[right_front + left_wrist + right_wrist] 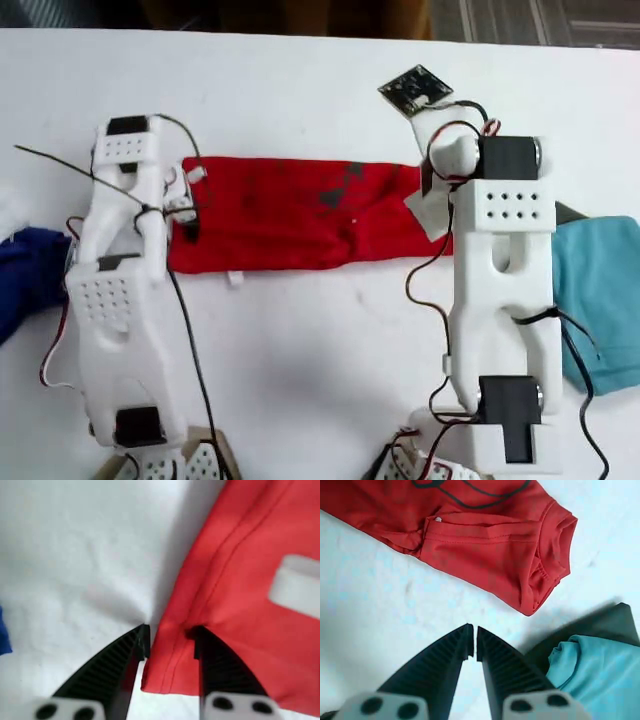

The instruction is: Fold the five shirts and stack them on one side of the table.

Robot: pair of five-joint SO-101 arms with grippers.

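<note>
At the left gripper [170, 641], jaws parted, straddles the hem corner of the red shirt [250, 580], lying lengthwise away toward the right gripper [473, 642], clenched empty above the surface [380, 595] just short of the collar.

The setting appeared to be a robotics lab or workshop: a white table [300, 340], a bare circuit board [415, 88], loose wiring [190, 345].
</note>
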